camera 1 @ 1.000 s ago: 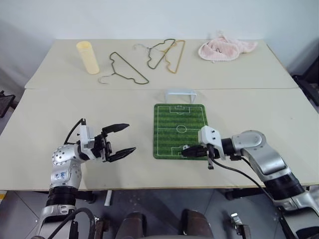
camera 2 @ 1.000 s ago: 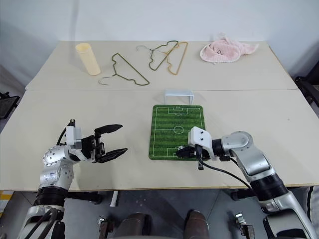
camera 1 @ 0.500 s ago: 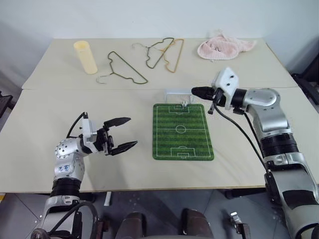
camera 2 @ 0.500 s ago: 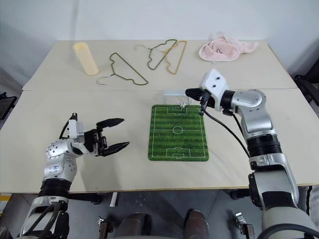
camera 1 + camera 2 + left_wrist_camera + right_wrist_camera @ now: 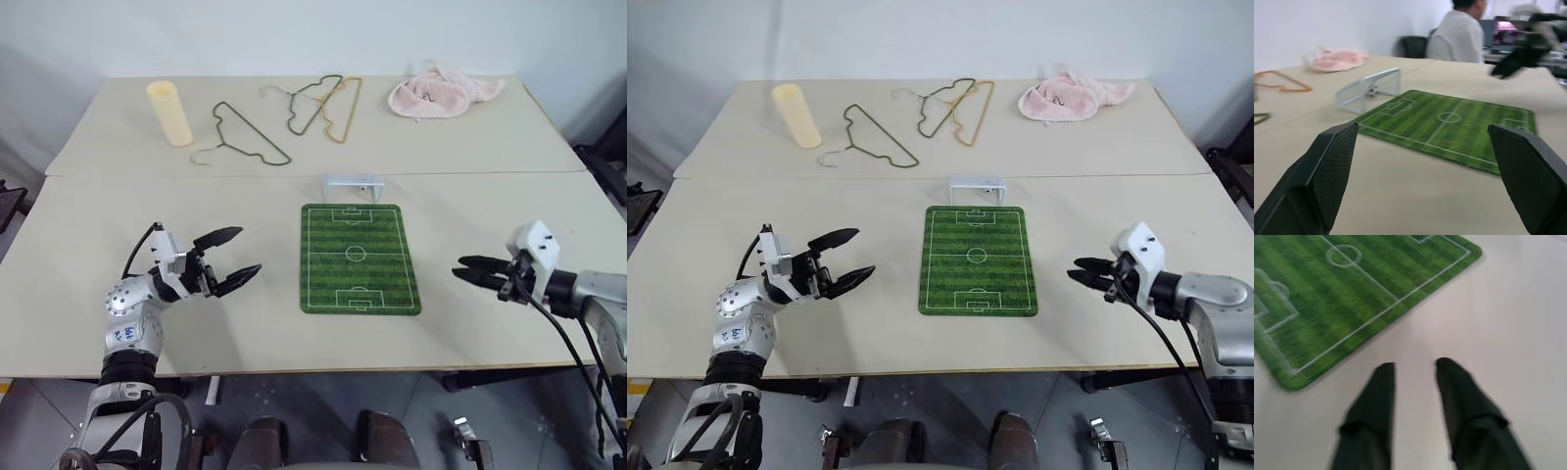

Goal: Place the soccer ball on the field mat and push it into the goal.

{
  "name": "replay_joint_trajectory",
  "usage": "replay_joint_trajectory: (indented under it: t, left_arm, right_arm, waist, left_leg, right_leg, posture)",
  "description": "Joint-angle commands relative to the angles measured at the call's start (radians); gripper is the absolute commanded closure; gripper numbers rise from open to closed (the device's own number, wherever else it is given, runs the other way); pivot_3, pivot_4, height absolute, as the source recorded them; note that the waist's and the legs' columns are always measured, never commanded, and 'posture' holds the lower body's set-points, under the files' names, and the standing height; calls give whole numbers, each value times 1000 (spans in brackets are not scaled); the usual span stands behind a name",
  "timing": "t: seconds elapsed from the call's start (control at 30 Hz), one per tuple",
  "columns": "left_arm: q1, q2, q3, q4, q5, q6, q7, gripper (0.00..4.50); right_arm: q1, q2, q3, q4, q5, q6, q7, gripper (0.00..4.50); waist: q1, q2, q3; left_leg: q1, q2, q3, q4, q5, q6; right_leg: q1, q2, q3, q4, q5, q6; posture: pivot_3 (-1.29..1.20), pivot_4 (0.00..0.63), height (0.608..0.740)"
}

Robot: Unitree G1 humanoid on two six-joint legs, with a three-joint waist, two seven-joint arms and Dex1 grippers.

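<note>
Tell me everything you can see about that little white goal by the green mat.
The goal is a small, low white rectangular frame, plastic by its look, standing upright on the table at the far end of the field mat. The soccer ball sits inside it. Neither end effector touches it.

A green field mat [image 5: 358, 258] lies on the near table [image 5: 265, 323], with a small white goal [image 5: 354, 185] just beyond its far end. The left gripper [image 5: 231, 258] hovers well left of the mat, fingers spread. The right gripper [image 5: 463, 269] hovers to the mat's right, fingers slightly parted. On the far table lie a cream cylinder [image 5: 169, 113], wire hangers [image 5: 284, 119] and a pink cloth [image 5: 439, 94].
</note>
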Motion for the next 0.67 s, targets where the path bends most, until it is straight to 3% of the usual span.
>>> replay_joint_trajectory:
  t: [0.03, 0.2, 0.4, 0.67]
  left_arm:
    - [2, 23, 32, 13, 12, 12, 65, 0]
    - [7, 26, 50, -8, 15, 39, 150, 0]
    - [52, 59, 70, -41, 1, 66, 142, 0]
    - [78, 76, 88, -76, -17, 86, 128, 0]
  right_arm:
    - [17, -19, -108, 54, 65, -124, 92, 1898]
    - [-4, -12, -126, 147, 81, -189, 145, 129]
    - [57, -41, -129, 208, 85, -239, 239, 57]
    - [154, -39, -169, 160, 84, -245, 174, 57]
  waist:
    - [1, 0, 0]
    - [7, 0, 0]
    - [11, 0, 0]
    - [12, 0, 0]
  left_leg:
    - [1, 0, 0, 0, 0, 0]
    - [1, 1, 0, 0, 0, 0]
    - [1, 1, 0, 0, 0, 0]
    - [1, 1, 0, 0, 0, 0]
  right_leg:
    - [1, 0, 0, 0, 0, 0]
    - [1, 0, 0, 1, 0, -1]
    - [0, 0, 0, 0, 0, 0]
    - [1, 0, 0, 0, 0, 0]
  posture:
    - [0, 150, 740]
    - [0, 150, 740]
    - [0, 150, 740]
    - [0, 150, 740]
